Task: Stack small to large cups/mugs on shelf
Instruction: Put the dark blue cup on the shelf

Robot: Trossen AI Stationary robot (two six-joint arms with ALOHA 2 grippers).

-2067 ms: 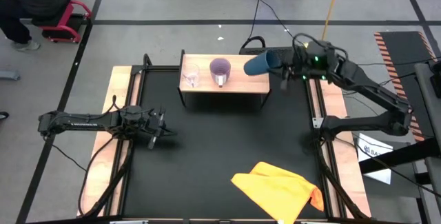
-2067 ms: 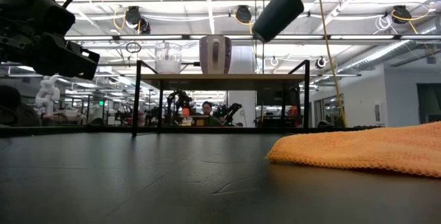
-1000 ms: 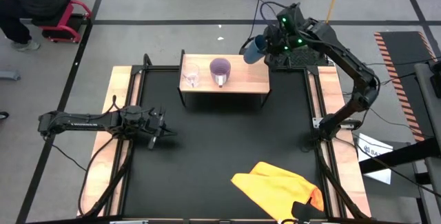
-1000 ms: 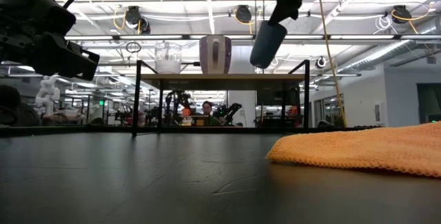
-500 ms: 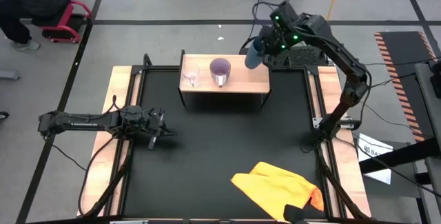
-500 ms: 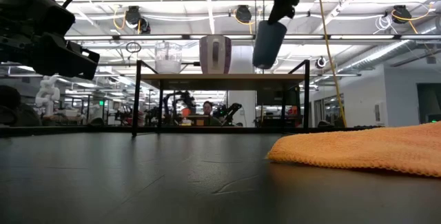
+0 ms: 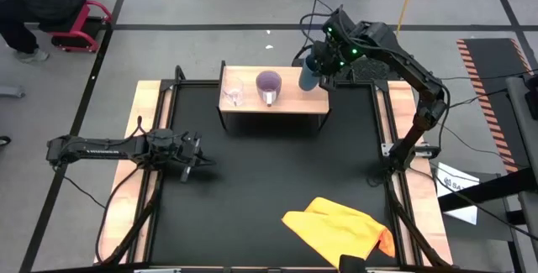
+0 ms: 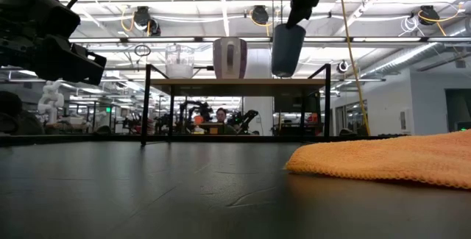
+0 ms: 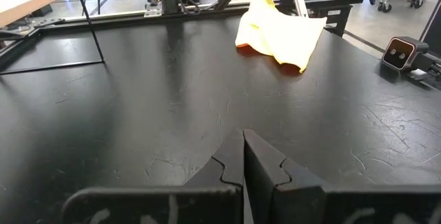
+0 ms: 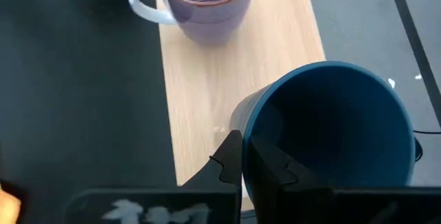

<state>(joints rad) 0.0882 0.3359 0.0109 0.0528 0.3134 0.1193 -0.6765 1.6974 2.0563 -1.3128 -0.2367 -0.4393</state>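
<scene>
Currently two vessels, one glass (image 7: 233, 93) and one purple mug (image 7: 268, 84), occupy the shelf (image 7: 294, 101); right gripper (image 7: 320, 63) pinches one blue cup (image 7: 310, 75).

Blue cup (image 7: 310, 78) upright above shelf (image 7: 290, 101).

The scene is brightly lit from ceiling lights (image 8: 221, 4) (glare at twelve o'clock); the near cloth (image 8: 383, 158) is blurred.

Dark blue cup (image 10: 329, 124), light purple mug (image 10: 204, 0), clear glass (image 7: 234, 95), pale wood shelf (image 7: 290, 98), black tabletop (image 7: 269, 172), yellow-orange cloth (image 7: 340, 231).
</scene>
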